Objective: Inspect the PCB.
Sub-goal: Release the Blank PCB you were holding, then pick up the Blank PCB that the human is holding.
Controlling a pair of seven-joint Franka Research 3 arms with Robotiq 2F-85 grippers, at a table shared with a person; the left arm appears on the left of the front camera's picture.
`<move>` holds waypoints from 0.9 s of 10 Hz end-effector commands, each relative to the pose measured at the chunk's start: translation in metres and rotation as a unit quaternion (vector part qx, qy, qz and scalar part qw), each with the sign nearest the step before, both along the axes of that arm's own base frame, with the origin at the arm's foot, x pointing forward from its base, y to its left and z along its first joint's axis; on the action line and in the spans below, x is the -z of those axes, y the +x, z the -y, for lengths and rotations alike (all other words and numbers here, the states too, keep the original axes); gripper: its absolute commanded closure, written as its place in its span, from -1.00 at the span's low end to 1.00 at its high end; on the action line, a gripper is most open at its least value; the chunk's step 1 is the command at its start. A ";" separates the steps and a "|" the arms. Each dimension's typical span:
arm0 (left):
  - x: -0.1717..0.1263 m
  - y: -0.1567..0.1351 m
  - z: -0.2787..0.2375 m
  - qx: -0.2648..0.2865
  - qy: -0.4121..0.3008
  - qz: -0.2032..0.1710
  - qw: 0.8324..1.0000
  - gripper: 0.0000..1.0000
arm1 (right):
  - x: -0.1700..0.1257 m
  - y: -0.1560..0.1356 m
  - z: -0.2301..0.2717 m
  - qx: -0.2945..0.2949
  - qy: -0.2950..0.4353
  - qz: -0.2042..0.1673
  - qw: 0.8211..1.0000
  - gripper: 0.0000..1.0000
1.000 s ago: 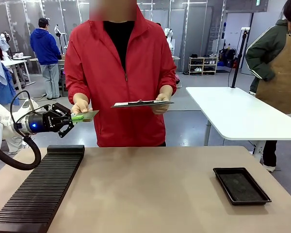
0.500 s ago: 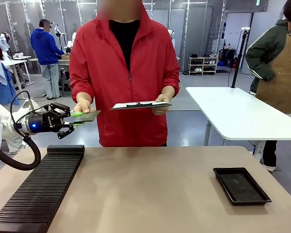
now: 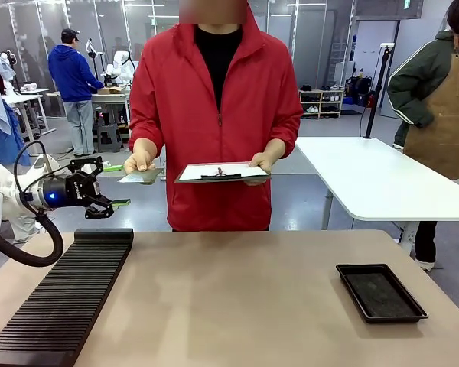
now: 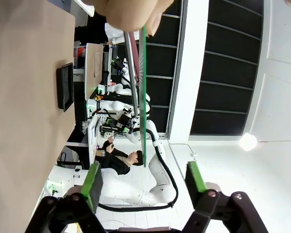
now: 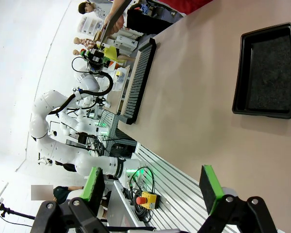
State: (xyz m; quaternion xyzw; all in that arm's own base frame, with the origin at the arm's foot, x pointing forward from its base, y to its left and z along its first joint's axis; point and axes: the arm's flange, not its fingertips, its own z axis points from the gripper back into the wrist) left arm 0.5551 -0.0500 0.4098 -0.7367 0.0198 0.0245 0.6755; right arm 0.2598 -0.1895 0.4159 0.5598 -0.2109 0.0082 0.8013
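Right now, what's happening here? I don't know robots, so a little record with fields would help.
PCB: thin green board, held flat in the person's hand
Left gripper: open, in the air by the board's near edge, not gripping it
Right gripper: open, holding nothing
Clipboard: in the person's other hand
Black tray: on the table, robot's right
Ribbed black rack: on the table, robot's left

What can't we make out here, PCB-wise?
PCB face: in the front view it is too small and lies nearly flat to the line of sight; the left wrist view has it edge-on.
Paper on the clipboard: front view, any writing is too small to read.
Person's hand on the PCB: left wrist view, cut off by the top edge.
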 end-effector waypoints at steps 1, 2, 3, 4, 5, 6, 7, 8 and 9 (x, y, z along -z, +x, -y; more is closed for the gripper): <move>-0.009 -0.002 -0.002 0.006 0.002 0.000 1.000 -0.88 | -0.002 0.001 0.001 -0.002 0.005 0.013 1.000 -1.00; -0.007 -0.004 -0.002 -0.005 0.005 -0.002 1.000 -1.00 | -0.002 0.001 0.001 -0.002 0.005 0.013 1.000 -1.00; -0.002 -0.006 -0.002 -0.028 0.017 -0.008 0.999 -1.00 | -0.002 0.001 0.001 -0.002 0.005 0.013 1.000 -1.00; -0.002 0.000 -0.001 -0.001 0.001 0.002 1.000 -1.00 | -0.002 0.001 0.001 -0.002 0.005 0.013 1.000 -1.00; -0.002 0.000 -0.001 -0.001 0.001 0.002 1.000 -1.00 | -0.002 0.001 0.001 -0.002 0.005 0.013 1.000 -1.00; -0.002 0.000 -0.001 -0.001 0.001 0.002 1.000 -1.00 | -0.002 0.001 0.001 -0.002 0.005 0.013 1.000 -1.00; -0.002 0.000 -0.001 -0.001 0.001 0.002 1.000 -1.00 | -0.002 0.001 0.001 -0.002 0.005 0.013 1.000 -1.00; -0.002 0.000 -0.001 -0.001 0.001 0.002 1.000 -1.00 | -0.002 0.001 0.001 -0.002 0.005 0.013 1.000 -1.00; -0.002 0.000 -0.001 -0.001 0.001 0.002 1.000 -1.00 | -0.002 0.001 0.001 -0.002 0.005 0.013 1.000 -1.00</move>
